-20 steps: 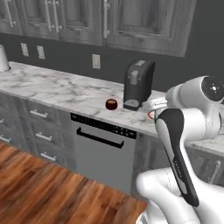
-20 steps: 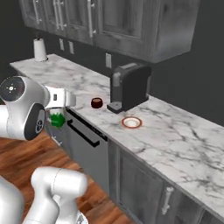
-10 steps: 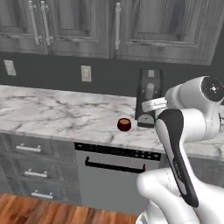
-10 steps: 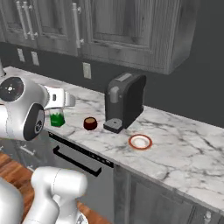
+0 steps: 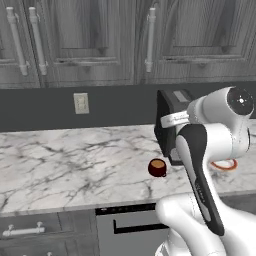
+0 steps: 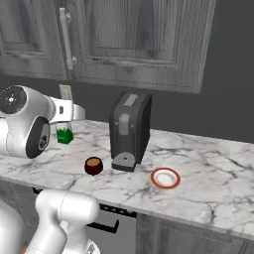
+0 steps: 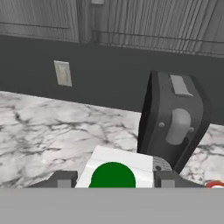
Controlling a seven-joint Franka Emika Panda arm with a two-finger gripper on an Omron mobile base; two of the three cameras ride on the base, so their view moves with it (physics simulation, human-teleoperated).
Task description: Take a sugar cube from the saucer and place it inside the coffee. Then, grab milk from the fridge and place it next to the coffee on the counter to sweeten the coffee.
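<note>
Fingers pinch the milk carton from both sides in the hand view, the black coffee machine ahead. From the left base view, the base has swung round to face the counter squarely; the coffee sits just left of the machine, so placing is probably near. From the right, the milk hangs left of the coffee, the saucer right of the machine, well apart.

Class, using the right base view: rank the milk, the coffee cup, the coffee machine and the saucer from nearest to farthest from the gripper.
1. The milk, clamped in the gripper at the left.
2. The coffee, below and right of it on the counter.
3. The coffee machine, behind the cup.
4. The saucer, farthest right.
</note>
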